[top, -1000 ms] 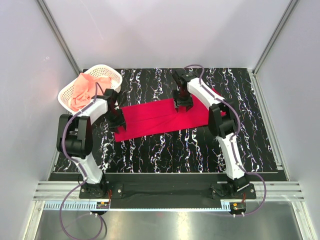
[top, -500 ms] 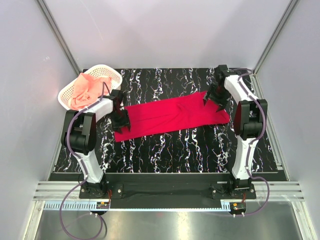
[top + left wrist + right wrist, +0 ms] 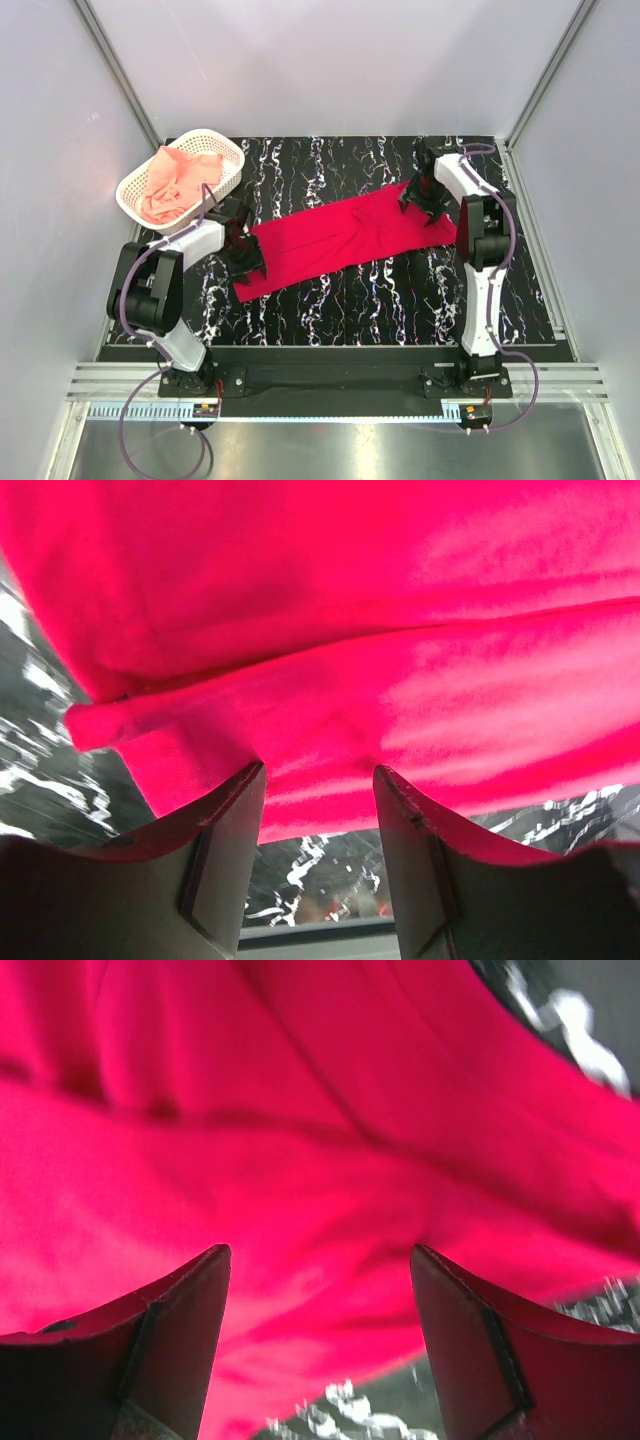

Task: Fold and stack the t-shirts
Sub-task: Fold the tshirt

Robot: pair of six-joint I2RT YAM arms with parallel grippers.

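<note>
The crimson red t-shirt (image 3: 345,238) lies as a long folded band slanting across the table, from near left to far right. My left gripper (image 3: 246,256) is low at its left end; in the left wrist view the gripper (image 3: 320,770) is open, its tips at the edge of the red cloth (image 3: 400,630), with table showing in the gap. My right gripper (image 3: 421,200) is at the shirt's far right end; in the right wrist view the gripper (image 3: 320,1250) is wide open above the red cloth (image 3: 300,1130). The salmon-pink t-shirt (image 3: 172,182) lies crumpled in the basket.
The white lattice basket (image 3: 229,158) stands at the far left corner of the black marbled table (image 3: 360,300). Grey walls close in the back and both sides. The arm bases sit at the near edge.
My right gripper has swung from the shirt's middle out to its right end. The red shirt now lies more slanted, and its left end and my left gripper have shifted nearer.
</note>
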